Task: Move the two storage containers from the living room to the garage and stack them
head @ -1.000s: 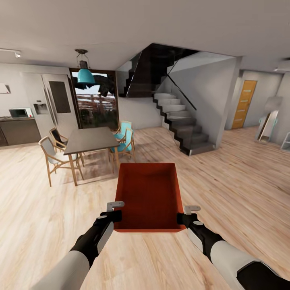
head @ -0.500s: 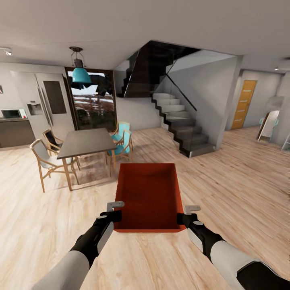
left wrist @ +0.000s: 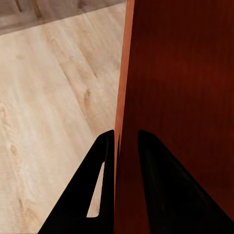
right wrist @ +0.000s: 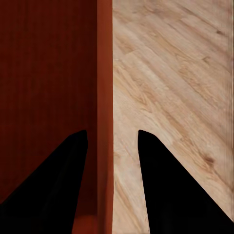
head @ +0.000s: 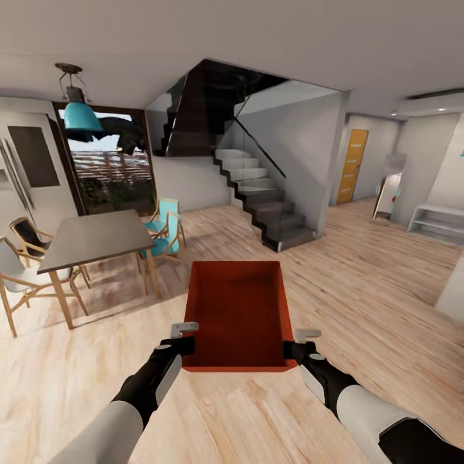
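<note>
Jaws: left gripper (left wrist: 122, 146) closed on the left side wall of the storage container (head: 238, 316), one finger inside the bin, one outside. Right gripper (right wrist: 109, 146) straddles the right wall likewise; a gap shows beside the outer finger, so a firm grip cannot be confirmed.

Container: red-orange, open top up, empty, carried level between both grippers above the light wood plank floor (head: 361, 296). Long axis runs straight away from the robot; near short wall toward the trunk.

Surroundings: dining table (head: 96, 235) with chairs (head: 164, 225) ahead left; dark staircase (head: 258, 200) ahead; orange door (head: 351, 166) far right.

Obscured: container underside hidden; left chairs cut off by the frame edge.
</note>
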